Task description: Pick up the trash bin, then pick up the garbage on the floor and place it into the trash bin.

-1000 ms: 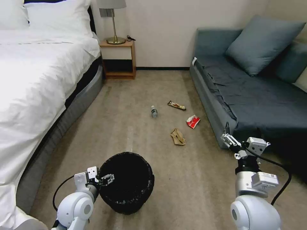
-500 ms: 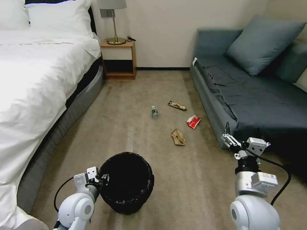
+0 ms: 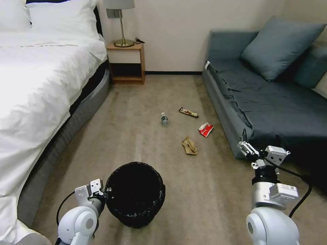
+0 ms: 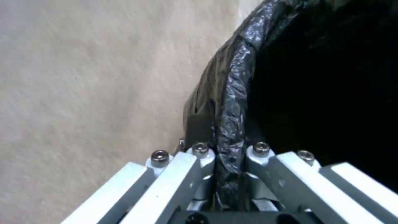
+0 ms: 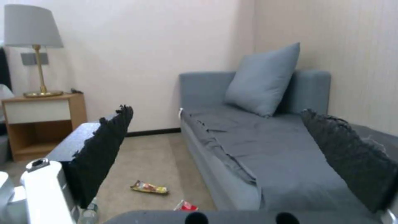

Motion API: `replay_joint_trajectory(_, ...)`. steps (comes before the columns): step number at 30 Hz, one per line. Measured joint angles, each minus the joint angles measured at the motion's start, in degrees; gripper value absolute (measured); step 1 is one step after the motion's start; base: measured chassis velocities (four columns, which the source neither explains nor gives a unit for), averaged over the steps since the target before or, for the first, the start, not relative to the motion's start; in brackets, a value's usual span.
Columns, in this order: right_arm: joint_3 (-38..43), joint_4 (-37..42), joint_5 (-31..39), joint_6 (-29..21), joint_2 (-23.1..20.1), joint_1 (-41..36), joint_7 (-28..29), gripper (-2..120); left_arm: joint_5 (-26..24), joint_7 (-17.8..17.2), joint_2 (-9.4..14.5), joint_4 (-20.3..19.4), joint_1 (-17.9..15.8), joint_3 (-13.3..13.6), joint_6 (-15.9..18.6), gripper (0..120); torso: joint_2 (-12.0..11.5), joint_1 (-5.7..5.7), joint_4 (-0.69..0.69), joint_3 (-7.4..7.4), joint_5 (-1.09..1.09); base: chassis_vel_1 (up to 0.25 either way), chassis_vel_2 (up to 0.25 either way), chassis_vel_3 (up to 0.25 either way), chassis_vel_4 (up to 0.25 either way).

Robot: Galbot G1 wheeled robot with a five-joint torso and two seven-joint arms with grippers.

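**Operator:** Nearest the base, low on my left, I have the left gripper [image 3: 106, 193] pinched onto the rim of the trash bin [image 3: 135, 194]. On the left wrist view the two fingers [image 4: 199, 161] press the black bag liner [image 4: 232, 102] between them, one outside the rim and one inside.

**Partner:** And the bin itself?

**Operator:** It stands upright on the carpet [image 3: 204, 190], just ahead of my left arm, its mouth wide and dark.

**Partner:** Right arm?

**Operator:** The right gripper [image 3: 244, 142] is raised on my right, beside the front corner of the grey sofa [image 3: 272, 102]. On the right wrist view its two dark pads [image 5: 104, 149] stand spread well apart with nothing between them.

**Partner:** The garbage?

**Operator:** All four pieces lie on the carpet past the bin, well apart from it. Closest is the tan paper wad [image 3: 189, 145]. Beyond it, nearer the sofa, is the red-and-white packet [image 3: 205, 129]. Farther on lie the small clear bottle [image 3: 164, 119] and, to its right, the long dark snack wrapper [image 3: 188, 112].

**Partner:** Behind that?

**Operator:** A white bed [image 3: 37, 85] runs along my left, and a wooden nightstand [image 3: 125, 63] with a lamp [image 3: 120, 20] sits against the far wall.
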Motion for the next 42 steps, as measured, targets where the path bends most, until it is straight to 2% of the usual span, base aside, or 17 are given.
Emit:
replay_joint_trajectory(1, 0.0, 0.0, 0.0, 0.0, 0.0, 0.0, 0.0, 100, 0.0, 0.0, 0.0, 0.0, 0.0, 0.0, 0.0, 4, 0.0, 0.0, 0.0, 0.0, 0.0, 0.0, 0.0, 0.0, 0.0)
replay_joint_trajectory(2, 0.0, -0.1, 0.9, 0.8, -0.2, -0.1, 0.0, 100, 0.8, -0.2, -0.3, -2.4, 0.4, -1.9, 0.1, 3, 0.0, 0.0, -0.01, 0.0, 0.01, 0.0, 0.0, 0.0, 0.0)
replay_joint_trajectory(5, -0.6, -0.6, 2.4, 3.3, -0.7, -0.1, 0.1, 100, 4.1, -0.1, -0.3, -6.4, 0.5, -5.4, -0.7, 3, 0.0, 0.0, 0.0, 0.0, 0.05, 0.0, 0.0, 0.0, 0.0)
replay_joint_trajectory(11, -1.8, -1.5, 2.5, 5.9, -0.8, -0.2, -1.3, 100, 9.4, 0.8, -0.2, -8.9, 0.6, -7.9, -1.8, 3, 0.0, 0.0, 0.01, 0.0, 0.07, 0.0, 0.0, 0.0, 0.0)
replay_joint_trajectory(14, -3.6, -2.9, 2.2, 7.9, -1.5, -0.6, -2.5, 100, 15.2, 1.9, -0.8, -9.3, 0.7, -9.3, -3.4, 3, 0.0, 0.0, 0.02, -0.01, 0.08, 0.0, 0.0, 0.0, 0.0)
replay_joint_trajectory(18, -4.9, -4.8, 2.4, 9.5, -2.1, -0.8, -5.4, 100, 17.2, 2.5, -1.4, -9.2, 0.6, -9.4, -3.8, 3, 0.0, 0.0, 0.01, -0.01, 0.07, 0.0, 0.0, 0.0, 0.0)
replay_joint_trajectory(31, -4.9, -6.8, 2.2, 11.0, -1.6, -0.3, -7.5, 100, 17.8, 2.7, -1.7, -8.8, 0.2, -9.1, -4.0, 3, 0.0, 0.0, 0.01, -0.02, 0.08, -0.003, 0.002, 0.005, -0.004)
replay_joint_trajectory(42, -4.9, -6.9, 1.7, 11.1, -1.5, -0.1, -7.7, 100, 17.7, 2.7, -1.8, -8.6, 0.3, -9.0, -4.2, 3, 0.0, 0.0, 0.02, -0.01, 0.07, -0.171, 0.165, 0.172, -0.156)
